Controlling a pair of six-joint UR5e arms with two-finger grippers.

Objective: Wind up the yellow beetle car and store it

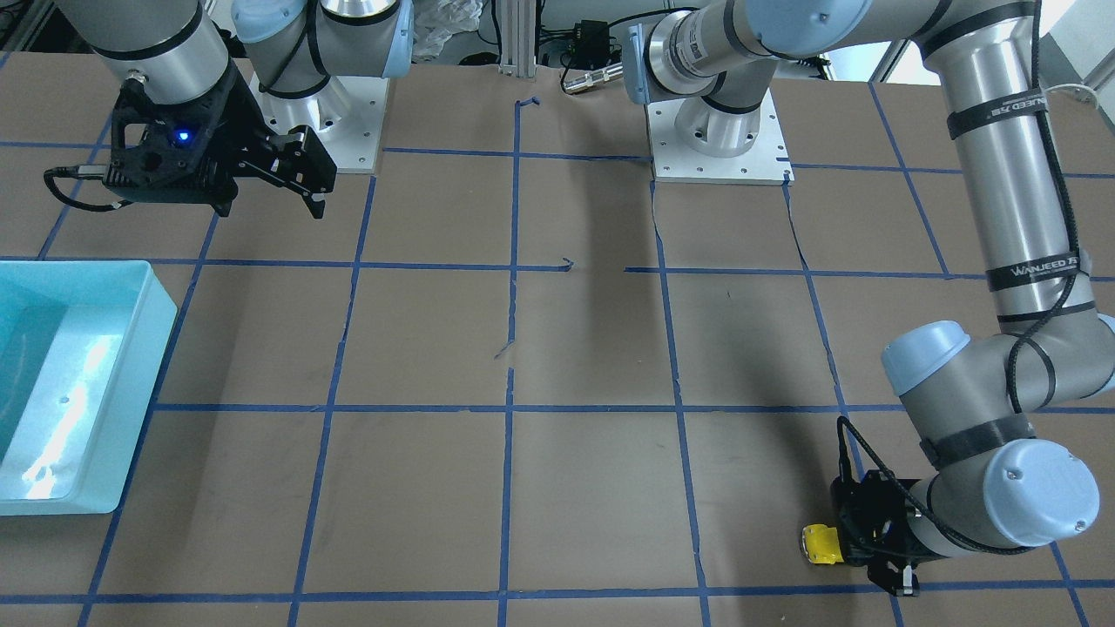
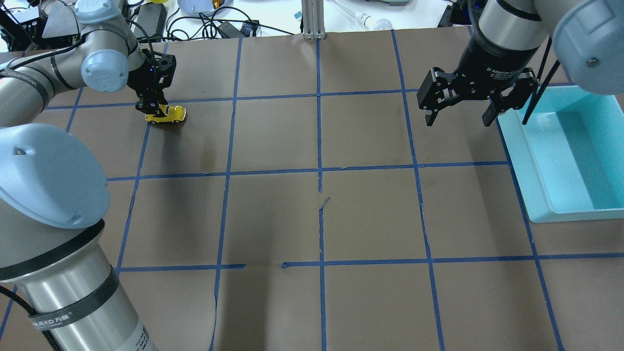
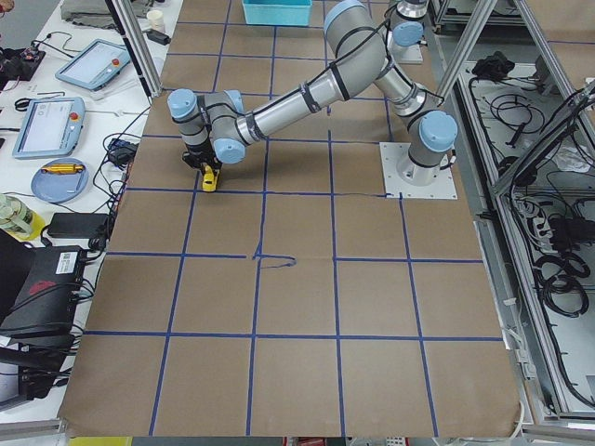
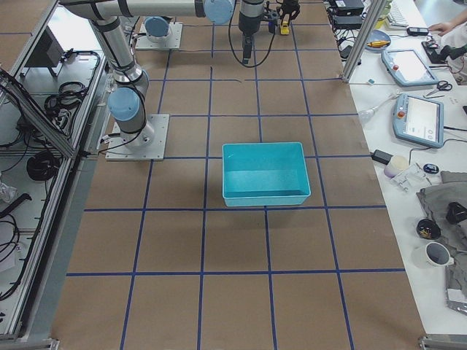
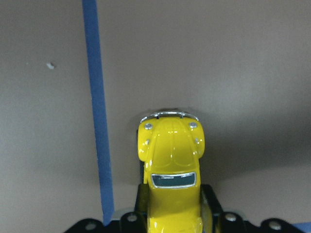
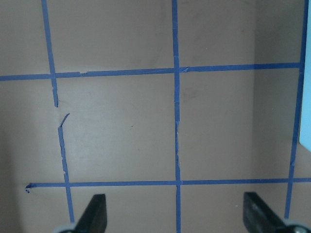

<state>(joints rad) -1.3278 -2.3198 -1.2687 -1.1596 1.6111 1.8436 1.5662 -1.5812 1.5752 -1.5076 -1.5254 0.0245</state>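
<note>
The yellow beetle car (image 5: 171, 160) sits low at the brown paper, its rear end between the fingers of my left gripper (image 5: 176, 211), which is shut on it. In the overhead view the car (image 2: 168, 114) is at the far left beside a blue tape line, with the left gripper (image 2: 152, 103) over its rear. It also shows in the front view (image 1: 819, 544) and the left side view (image 3: 210, 178). My right gripper (image 2: 458, 119) is open and empty, hovering above the table just left of the teal bin (image 2: 536, 161); its fingers (image 6: 95, 213) show wide apart.
The teal bin (image 1: 131, 366) is open-topped with nothing showing inside and stands at the robot's right side of the table. Blue tape lines grid the brown paper. The arm bases (image 1: 719, 148) stand at the table's robot side. Cables and devices lie beyond the far edge.
</note>
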